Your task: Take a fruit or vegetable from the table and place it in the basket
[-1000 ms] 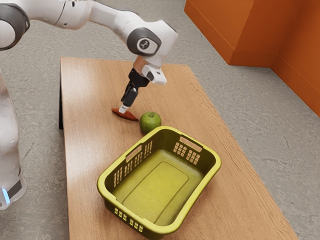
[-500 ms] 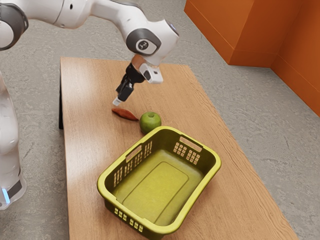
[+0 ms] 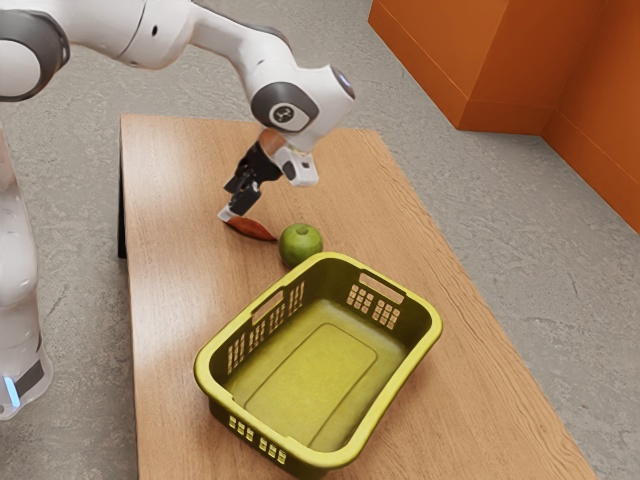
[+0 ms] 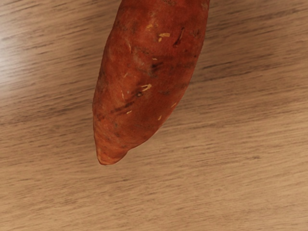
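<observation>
We hold our black end effector (image 3: 227, 214) tilted, its tip low at one end of the reddish-brown, tapering sweet potato (image 3: 252, 231); we cannot tell whether it is released or clenched. Above it, our white arm (image 3: 230, 38) with grey joint covers comes in from the exterior view's upper left and bends down at the wrist, the hand slanting back toward the exterior view's left. The sweet potato lies on the bench, its other end just beside the round green apple (image 3: 302, 246). Next comes the empty yellow-green plastic basket (image 3: 205, 372) with slotted sides, near the apple. All three rest on the light-brown wood-grained bench (image 3: 170, 300), which has a dark leg. Beyond spread the mottled grey floor (image 3: 540, 240) and smooth orange panels (image 3: 500, 60). A small round emblem (image 3: 283, 113) marks our arm's joint, too small to read.
</observation>
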